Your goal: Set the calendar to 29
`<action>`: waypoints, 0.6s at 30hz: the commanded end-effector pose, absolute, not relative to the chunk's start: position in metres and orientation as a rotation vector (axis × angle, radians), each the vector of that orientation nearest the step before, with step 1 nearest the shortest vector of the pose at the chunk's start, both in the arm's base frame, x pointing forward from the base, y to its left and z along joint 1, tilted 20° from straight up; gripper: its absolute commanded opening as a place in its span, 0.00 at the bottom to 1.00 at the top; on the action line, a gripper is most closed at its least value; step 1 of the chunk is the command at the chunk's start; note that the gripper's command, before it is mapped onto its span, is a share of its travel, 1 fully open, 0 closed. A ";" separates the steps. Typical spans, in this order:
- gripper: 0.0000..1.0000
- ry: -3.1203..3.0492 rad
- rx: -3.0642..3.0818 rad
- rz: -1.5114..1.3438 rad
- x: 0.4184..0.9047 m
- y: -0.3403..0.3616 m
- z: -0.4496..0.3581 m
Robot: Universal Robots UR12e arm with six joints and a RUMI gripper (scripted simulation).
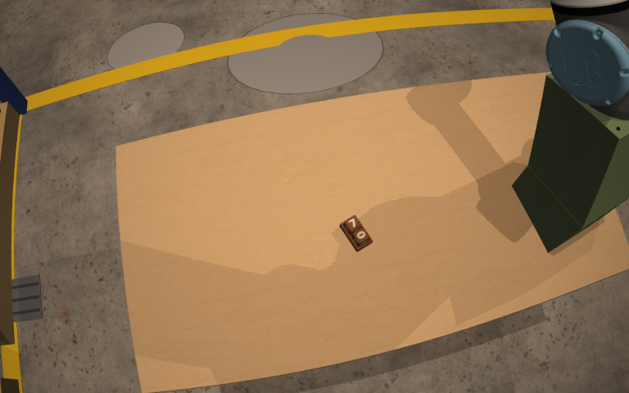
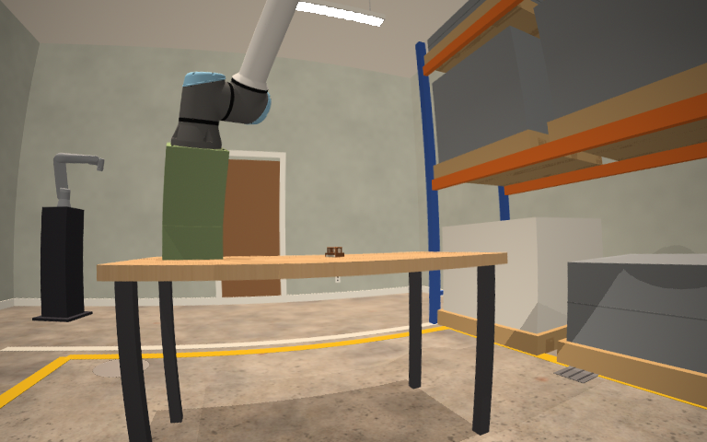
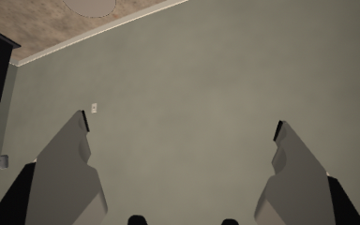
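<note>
1. Grey fingers of the gripper are seen nearest in the wrist view, spread to their full width with nothing between them; only a bare green-grey wall is framed beyond, so the gripper is judged to be aimed away from the work.
2. Pale wood forms the surface, on which the calendar is shown near the middle, well apart from the green pedestal at one corner.
3. Two brown cubes are held side by side in the calendar's tray, apparently seated flat; a 7 and a 0 are read on their upward faces in the top view.
4. The side carrying the month's name cannot be made out in any view, and the digits facing that side are too small to read in the exterior view.
5. The arm is seen in the exterior view rising steeply from the pedestal and leaving the frame at the top, far above the calendar.
6. Progress is judged to be at the outset: no cube has been grasped or lifted out. An approach to the tray, the turning of the cubes until 2 and 9 stand upright on the month side, and their flat reseating are all left to be done.
</note>
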State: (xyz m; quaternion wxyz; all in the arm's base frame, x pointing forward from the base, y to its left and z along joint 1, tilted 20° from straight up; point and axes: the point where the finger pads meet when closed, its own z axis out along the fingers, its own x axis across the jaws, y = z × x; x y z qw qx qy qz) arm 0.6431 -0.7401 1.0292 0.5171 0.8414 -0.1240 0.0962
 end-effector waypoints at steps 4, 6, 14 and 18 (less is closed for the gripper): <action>1.00 -0.298 2.018 0.233 0.643 -0.739 1.031; 1.00 -0.297 2.019 0.232 0.643 -0.739 1.030; 1.00 -0.275 2.028 0.227 0.654 -0.740 1.018; 1.00 -0.255 2.037 0.223 0.665 -0.740 1.007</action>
